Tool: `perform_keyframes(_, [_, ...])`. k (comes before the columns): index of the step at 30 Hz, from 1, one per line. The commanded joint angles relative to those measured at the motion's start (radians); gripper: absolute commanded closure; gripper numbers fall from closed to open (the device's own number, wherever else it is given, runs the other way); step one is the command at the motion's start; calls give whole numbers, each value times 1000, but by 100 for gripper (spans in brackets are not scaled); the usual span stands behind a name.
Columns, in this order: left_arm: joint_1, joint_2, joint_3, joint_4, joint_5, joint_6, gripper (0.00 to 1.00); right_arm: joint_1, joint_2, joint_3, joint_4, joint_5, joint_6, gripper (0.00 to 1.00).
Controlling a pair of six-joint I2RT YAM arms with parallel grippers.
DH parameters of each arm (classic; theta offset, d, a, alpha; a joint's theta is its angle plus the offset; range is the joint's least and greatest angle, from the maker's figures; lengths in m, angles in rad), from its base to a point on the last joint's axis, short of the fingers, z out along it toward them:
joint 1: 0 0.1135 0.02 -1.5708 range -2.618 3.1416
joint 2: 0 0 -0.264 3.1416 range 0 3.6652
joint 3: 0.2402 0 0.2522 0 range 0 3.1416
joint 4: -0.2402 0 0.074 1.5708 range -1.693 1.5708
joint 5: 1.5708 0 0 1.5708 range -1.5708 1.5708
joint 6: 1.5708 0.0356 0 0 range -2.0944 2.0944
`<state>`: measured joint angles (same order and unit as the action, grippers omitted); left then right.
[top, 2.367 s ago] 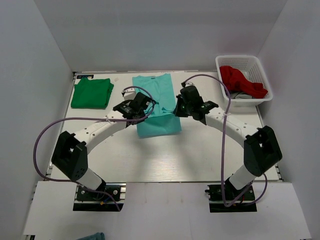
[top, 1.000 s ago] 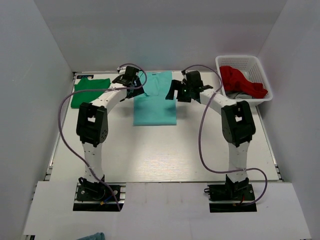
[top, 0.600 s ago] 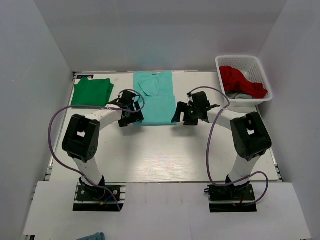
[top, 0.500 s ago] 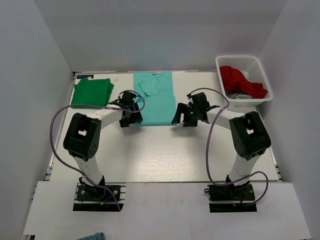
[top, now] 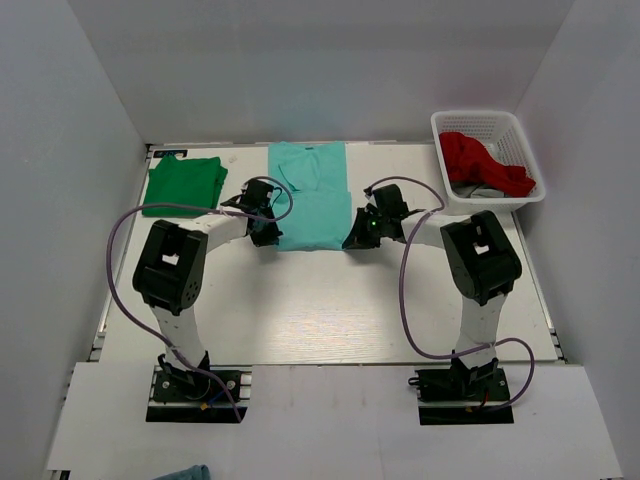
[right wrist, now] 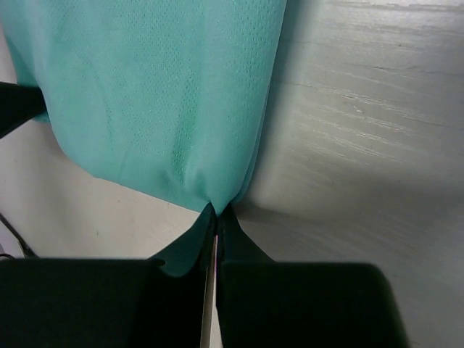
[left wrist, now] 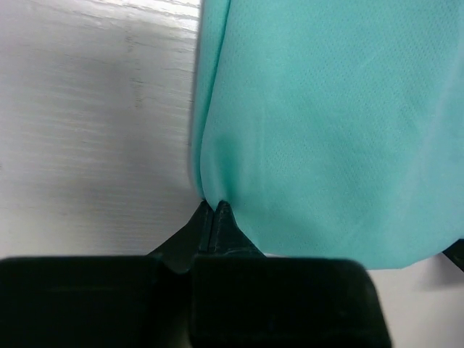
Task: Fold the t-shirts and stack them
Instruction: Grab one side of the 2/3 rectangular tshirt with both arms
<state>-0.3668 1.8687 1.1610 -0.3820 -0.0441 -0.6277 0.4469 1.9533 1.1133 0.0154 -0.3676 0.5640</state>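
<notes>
A teal t-shirt [top: 312, 195] lies part-folded at the back middle of the table. My left gripper [top: 266, 230] is shut on its near left corner; in the left wrist view the black fingertips [left wrist: 212, 210] pinch the cloth [left wrist: 319, 130]. My right gripper [top: 360, 235] is shut on its near right corner; in the right wrist view the gripper [right wrist: 217, 210] pinches the teal fabric [right wrist: 159, 94]. A folded green t-shirt [top: 182, 186] lies at the back left. A red t-shirt [top: 485, 162] lies in the basket.
A white plastic basket [top: 527, 150] stands at the back right with the red garment and something grey under it. White walls close in the table on three sides. Purple cables loop from both arms over the table.
Both grippers came down to the shirt's near corners. In the last half second they drew slightly closer to the cloth.
</notes>
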Motion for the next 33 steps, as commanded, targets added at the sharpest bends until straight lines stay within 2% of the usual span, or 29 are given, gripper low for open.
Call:
perform_keyframes(1, [-1, 8, -27, -26, 79, 16, 100, 4, -46, 20, -14, 33, -9, 100])
perform_keyframes(3, [-1, -70, -59, -17, 90, 16, 100, 6, -79, 19, -66, 45, -35, 100])
perform_keyframes(7, [-11, -254, -177, -49, 139, 16, 100, 4, -247, -13, -205, 21, -68, 100])
perform_keyframes(8, [-11, -293, -196, -61, 182, 16, 100, 6, -301, -20, -280, 10, -85, 100])
perform_keyframes(13, [-34, -544, -329, -74, 398, 25, 100, 6, -491, -96, -446, -91, -168, 100])
perform_keyframes(15, [-44, -671, -342, -90, 475, 25, 100, 7, -580, -96, -543, -111, -190, 100])
perform_keyframes(20, [-55, -883, -328, -210, 509, 16, 100, -1, -709, -57, -708, -210, -263, 100])
perform_keyframes(26, [-55, -928, -317, -296, 529, -15, 100, -1, -787, -46, -769, -241, -259, 100])
perform_keyframes(33, [-55, -970, -308, -307, 437, -55, 100, -4, -772, -60, -747, -316, -256, 100])
